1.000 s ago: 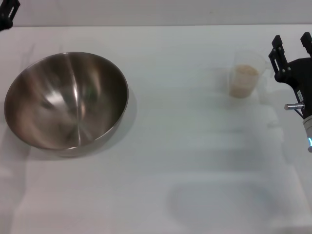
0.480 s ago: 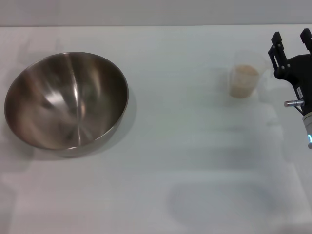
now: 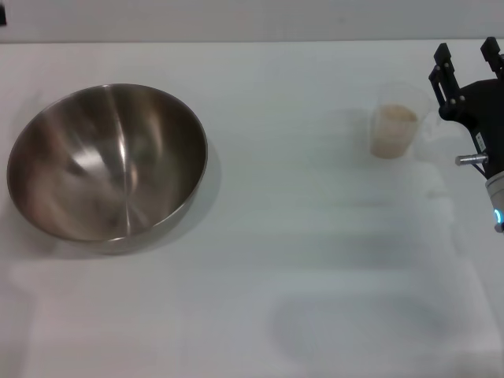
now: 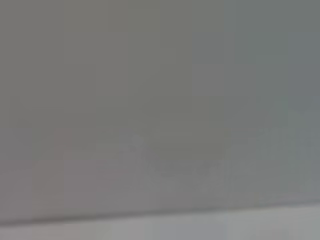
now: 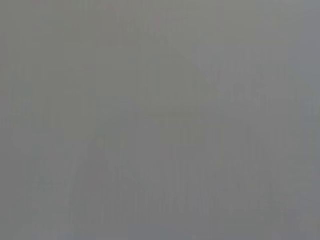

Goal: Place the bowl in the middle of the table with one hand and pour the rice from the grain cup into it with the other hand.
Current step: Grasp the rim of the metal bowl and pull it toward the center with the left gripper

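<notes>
The right pincer (image 3: 469, 57) hung at the right edge of the head view, its two black fingers (image 3: 442, 64) standing apart with nothing between them. It was just beside the grain cup (image 3: 399, 120), on the cup's right, and no contact with the cup showed. The cup stood upright on the white counter (image 3: 299, 236), well over on the right side, with the rice (image 3: 391, 132) filling its lower part as a pale beige mass.

The bowl (image 3: 108, 163) sat on the left side of the counter, well apart from the cup, its shiny grey inside facing up. It lay left of the counter's middle, and nothing was touching it.

Only a small dark sliver at the top left corner of the head view might have belonged to the left arm; its pincer was out of sight. The right wrist view showed only a blank grey field; the left one showed grey too, with a dark line and a paler strip below it.
</notes>
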